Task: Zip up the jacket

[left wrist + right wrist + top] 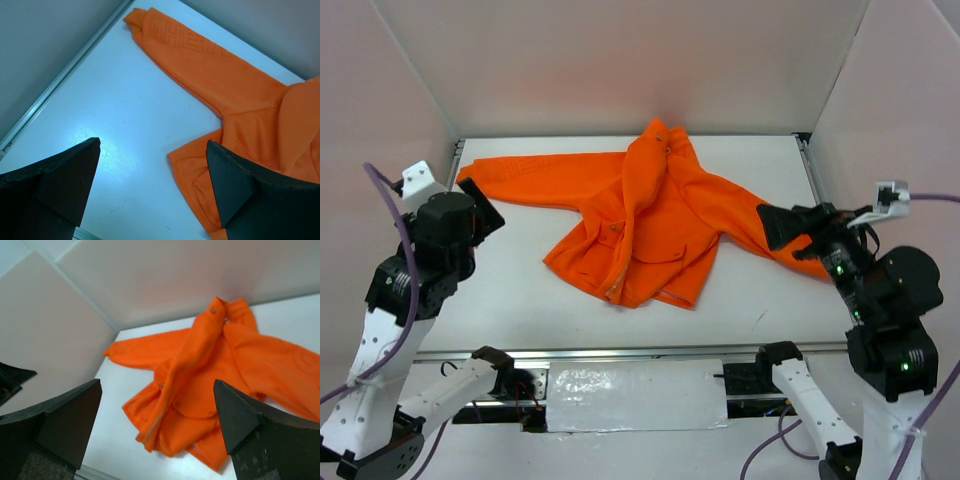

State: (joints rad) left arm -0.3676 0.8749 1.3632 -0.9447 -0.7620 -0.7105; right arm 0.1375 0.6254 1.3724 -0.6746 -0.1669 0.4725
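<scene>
Both arms sit out at the flanks, and the big bright orange fleece jacket [655, 215] lies rumpled mid-way across the white tabletop [510, 300], one sleeve stretched out left and its front panels folded over each other. The step in hand, I'd say, is reaching the hem. Spread those panels flat, line up the pale zipper edge [154, 421] at the bottom, and pin the cloth with one claw while the other draws the zip up. Left gripper [152, 144] gapes wide over bare table beside the left sleeve, empty. Right gripper [788, 226] hangs above the right sleeve, fingers spread wide too, nothing held.
</scene>
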